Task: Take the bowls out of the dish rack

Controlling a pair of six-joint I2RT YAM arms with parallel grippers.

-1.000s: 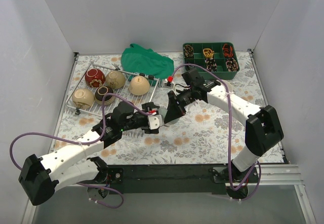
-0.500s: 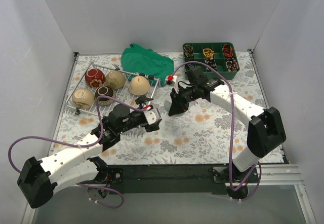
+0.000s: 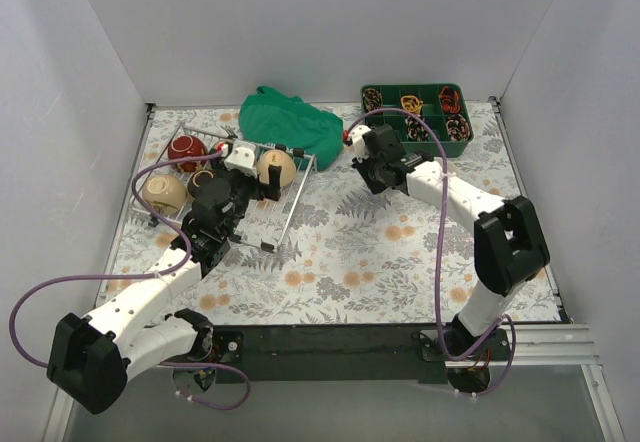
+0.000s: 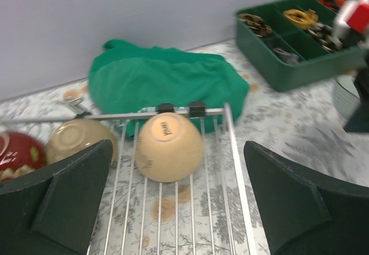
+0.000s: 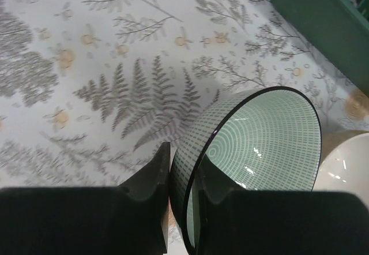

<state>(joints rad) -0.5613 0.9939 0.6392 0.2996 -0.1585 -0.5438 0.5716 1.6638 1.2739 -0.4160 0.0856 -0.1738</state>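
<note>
**Left pincer lined up on the beige bowl at the rack's far rail**

The beige bowl (image 4: 169,147) sits upside down, foot ring uppermost, on the wires of the dish rack (image 4: 233,145). It lies close against the far rail, just below two black clips. To its left in the left wrist view are a tan bowl (image 4: 81,142) and then a red bowl (image 4: 20,154), both also in the rack. From above, a dark bowl (image 3: 205,180) and another beige one (image 3: 165,194) show nearer the rack's left end.

The left gripper (image 3: 256,180) hangs over the rack with its jaws spread as wide as they go and nothing between them. The beige bowl lies straight ahead of it and centred in the gap — one finger to either side, the bowl a little beyond the tips. Being round, the bowl has no long axis to match, so what seems to matter is going forward and down without touching the tan bowl just beside it.

The right gripper (image 5: 184,180) is well off to the right, over the patterned table (image 5: 86,64) near the green tray (image 3: 455,142). Its jaws are nearly closed on the rim of a pale green bowl (image 5: 259,145), one finger inside and one outside, the bowl tipped on edge. A cream bowl (image 5: 346,168) sits just beside it. With that arm occupied, the left is the nearer one for the rack.
</note>
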